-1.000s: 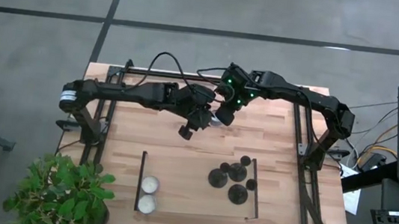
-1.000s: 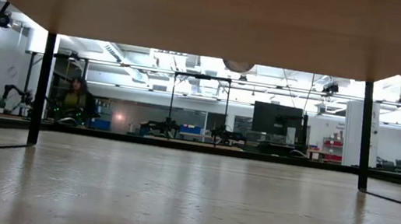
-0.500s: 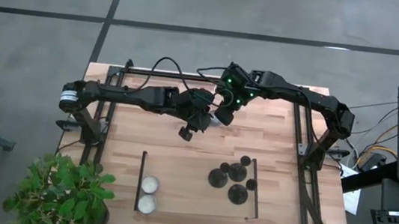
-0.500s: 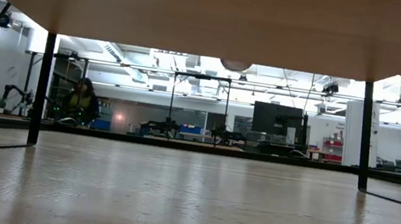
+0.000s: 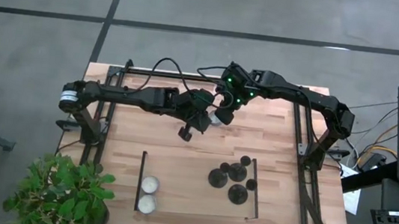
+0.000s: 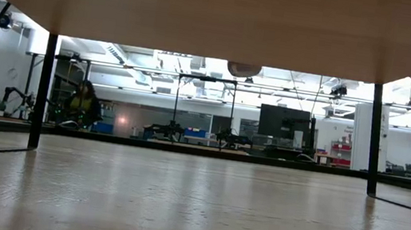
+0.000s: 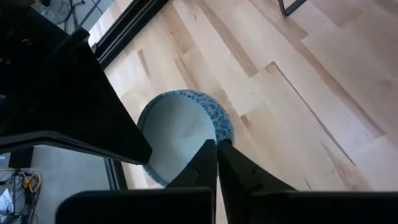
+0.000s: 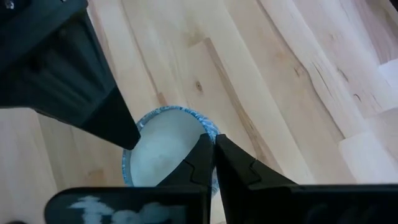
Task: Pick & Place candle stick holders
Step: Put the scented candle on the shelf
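Note:
A small pale-blue bowl (image 5: 216, 119) with a patterned rim sits between my two grippers at the table's far middle. My left gripper (image 5: 206, 116) comes from the left and my right gripper (image 5: 222, 114) from the far right. Both are shut on the bowl's rim, which also shows in the left wrist view (image 7: 180, 134) and the right wrist view (image 8: 163, 146). Several black candle stick holders (image 5: 231, 177) stand on their disc bases in a cluster at the near right, untouched. My left gripper pinches the bowl's rim (image 7: 219, 132) between its two fingers, one inside the bowl and one outside. The bowl is lifted off the table. My right gripper pinches the rim (image 8: 209, 134) on another side, one finger inside and one outside, slanting down from above.
Two white candles (image 5: 148, 194) lie at the near left beside a black bar (image 5: 140, 180). Another black bar (image 5: 254, 190) stands right of the holders. A potted plant (image 5: 62, 194) stands off the table's near left corner. A person sits far off in the room (image 6: 82, 106).
My left gripper has edged a little toward the table's right and far side, closer against my right gripper. It has now shut on the bowl, and my right gripper stays shut on it.

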Robot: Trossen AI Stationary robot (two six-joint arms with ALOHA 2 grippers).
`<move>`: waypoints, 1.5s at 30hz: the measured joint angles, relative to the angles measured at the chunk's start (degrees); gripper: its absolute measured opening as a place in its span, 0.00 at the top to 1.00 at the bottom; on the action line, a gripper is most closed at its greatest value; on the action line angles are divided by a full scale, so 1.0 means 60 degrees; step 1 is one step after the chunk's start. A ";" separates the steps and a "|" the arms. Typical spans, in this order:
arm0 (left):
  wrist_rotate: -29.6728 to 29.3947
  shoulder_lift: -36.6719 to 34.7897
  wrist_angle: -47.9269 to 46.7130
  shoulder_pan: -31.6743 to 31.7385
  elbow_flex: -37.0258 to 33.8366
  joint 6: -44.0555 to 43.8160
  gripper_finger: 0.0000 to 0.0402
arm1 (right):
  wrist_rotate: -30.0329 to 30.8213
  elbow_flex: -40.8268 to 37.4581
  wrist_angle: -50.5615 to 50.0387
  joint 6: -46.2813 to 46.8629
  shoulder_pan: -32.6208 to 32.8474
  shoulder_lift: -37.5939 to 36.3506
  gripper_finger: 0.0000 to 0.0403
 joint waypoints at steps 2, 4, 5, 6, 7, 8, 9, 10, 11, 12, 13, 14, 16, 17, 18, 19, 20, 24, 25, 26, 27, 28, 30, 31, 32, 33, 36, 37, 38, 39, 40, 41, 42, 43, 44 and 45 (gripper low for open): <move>-0.0004 0.0000 -0.0047 -0.0003 0.0000 -0.0002 1.00 | -0.0004 0.0000 0.0005 -0.0066 0.0000 0.0000 0.98; -0.0022 0.0000 -0.0079 -0.0011 0.0000 -0.0006 1.00 | -0.0004 0.0000 0.0005 -0.0131 0.0000 0.0000 0.98; -0.0041 0.0000 -0.0101 -0.0028 0.0000 -0.0012 1.00 | -0.0004 0.0000 0.0004 -0.0131 0.0000 0.0000 0.98; -0.0094 0.0000 -0.0127 -0.0048 0.0010 -0.0022 1.00 | -0.0006 0.0000 0.0005 -0.0131 0.0000 0.0000 0.98; -0.0117 0.0000 -0.0130 -0.0077 0.0034 -0.0022 1.00 | -0.0022 0.0000 0.0002 -0.0125 0.0004 0.0000 0.98; -0.0117 0.0000 -0.0113 -0.0105 0.0040 -0.0015 1.00 | -0.0082 0.0000 -0.0005 -0.0126 0.0004 0.0000 0.98; -0.0117 0.0000 -0.0126 -0.0127 0.0056 -0.0007 1.00 | -0.0156 0.0000 -0.0008 -0.0131 0.0004 0.0000 0.98; -0.0117 0.0000 -0.0131 -0.0139 0.0080 -0.0011 1.00 | -0.0182 0.0000 -0.0008 -0.0140 0.0002 -0.0004 0.98; -0.0109 0.0000 -0.0134 -0.0142 0.0091 -0.0011 1.00 | -0.0185 0.0000 -0.0018 -0.0146 0.0004 -0.0004 0.98; -0.0109 0.0000 -0.0135 -0.0146 0.0091 -0.0010 1.00 | -0.0186 0.0000 -0.0021 -0.0142 0.0004 -0.0004 0.98; -0.0114 0.0000 -0.0135 -0.0146 0.0091 -0.0011 1.00 | -0.0186 0.0000 -0.0021 -0.0138 0.0004 -0.0004 0.98; -0.0130 0.0000 -0.0135 -0.0142 0.0091 -0.0011 1.00 | -0.0182 0.0000 -0.0021 -0.0142 0.0004 -0.0004 0.98; -0.0189 0.0000 -0.0127 -0.0146 0.0091 -0.0011 1.00 | -0.0178 0.0000 -0.0021 -0.0146 0.0004 -0.0004 0.98; -0.0189 -0.0020 -0.0127 -0.0146 0.0091 -0.0009 1.00 | -0.0176 0.0000 -0.0021 -0.0143 0.0004 -0.0004 0.98; -0.0196 -0.0042 -0.0128 -0.0156 0.0091 -0.0011 1.00 | -0.0175 0.0000 -0.0021 -0.0138 0.0004 -0.0004 0.98; -0.0220 -0.0081 -0.0127 -0.0171 0.0091 -0.0008 1.00 | -0.0176 0.0000 -0.0025 -0.0139 0.0004 -0.0004 0.98; -0.0277 -0.0132 -0.0127 -0.0185 0.0091 -0.0007 1.00 | -0.0175 0.0000 -0.0022 -0.0147 0.0004 -0.0008 0.98; -0.0470 -0.0405 -0.0153 -0.0247 0.0096 -0.0004 1.00 | -0.0178 0.0000 -0.0025 -0.0160 0.0004 -0.0018 0.98; -0.0487 -0.0490 -0.0153 -0.0248 0.0099 -0.0004 1.00 | -0.0181 0.0000 -0.0022 -0.0160 0.0004 -0.0018 0.98; -0.0507 -0.0548 -0.0142 -0.0248 0.0109 -0.0007 1.00 | -0.0188 0.0000 -0.0021 -0.0160 0.0006 -0.0018 0.98; -0.0521 -0.0639 -0.0132 -0.0248 0.0109 -0.0015 1.00 | -0.0199 0.0000 -0.0019 -0.0162 0.0007 -0.0018 0.98; -0.0528 -0.0670 -0.0149 -0.0248 0.0109 -0.0029 1.00 | -0.0210 0.0000 -0.0021 -0.0164 0.0011 -0.0018 0.98; -0.0528 -0.0750 -0.0202 -0.0244 0.0109 -0.0054 1.00 | -0.0205 0.0000 -0.0020 -0.0163 0.0011 -0.0018 0.98; -0.0528 -0.0769 -0.0273 -0.0244 0.0109 -0.0061 1.00 | -0.0206 0.0000 -0.0025 -0.0151 0.0011 -0.0018 0.98; -0.0525 -0.0774 -0.0297 -0.0244 0.0109 -0.0082 1.00 | -0.0204 0.0000 -0.0025 -0.0138 0.0011 -0.0018 0.98; -0.0523 -0.0785 -0.0289 -0.0245 0.0109 -0.0090 1.00 | -0.0198 0.0000 -0.0018 -0.0138 0.0011 -0.0018 0.98; -0.0514 -0.0787 -0.0329 -0.0248 0.0106 -0.0135 1.00 | -0.0187 0.0000 -0.0021 -0.0124 0.0007 -0.0018 0.98; -0.0516 -0.0787 -0.0357 -0.0248 0.0106 -0.0162 1.00 | -0.0186 0.0000 -0.0025 -0.0124 0.0007 -0.0018 0.98; -0.0521 -0.0787 -0.0408 -0.0248 0.0106 -0.0230 1.00 | -0.0186 0.0000 -0.0022 -0.0122 0.0007 -0.0018 0.98; -0.0526 -0.0787 -0.0512 -0.0248 0.0106 -0.0317 1.00 | -0.0186 0.0000 -0.0025 -0.0120 0.0007 -0.0018 0.98; -0.0541 -0.0787 -0.0636 -0.0248 0.0106 -0.0428 1.00 | -0.0186 0.0000 -0.0025 -0.0116 0.0007 -0.0018 0.98; -0.0543 -0.0787 -0.0738 -0.0248 0.0106 -0.0569 1.00 | -0.0185 0.0000 -0.0025 -0.0117 0.0007 -0.0018 0.98; -0.0543 -0.0787 -0.0833 -0.0247 0.0105 -0.0700 1.00 | -0.0182 0.0000 -0.0029 -0.0127 0.0007 -0.0018 0.98; -0.0543 -0.0787 -0.0915 -0.0244 0.0102 -0.0773 1.00 | -0.0182 0.0000 -0.0032 -0.0143 0.0011 -0.0018 0.98; -0.0543 -0.0787 -0.0936 -0.0244 0.0084 -0.0790 1.00 | -0.0182 0.0000 -0.0032 -0.0170 0.0011 -0.0018 0.98; -0.0543 -0.0787 -0.0937 -0.0244 0.0057 -0.0798 1.00 | -0.0182 0.0000 -0.0035 -0.0194 0.0011 -0.0018 0.98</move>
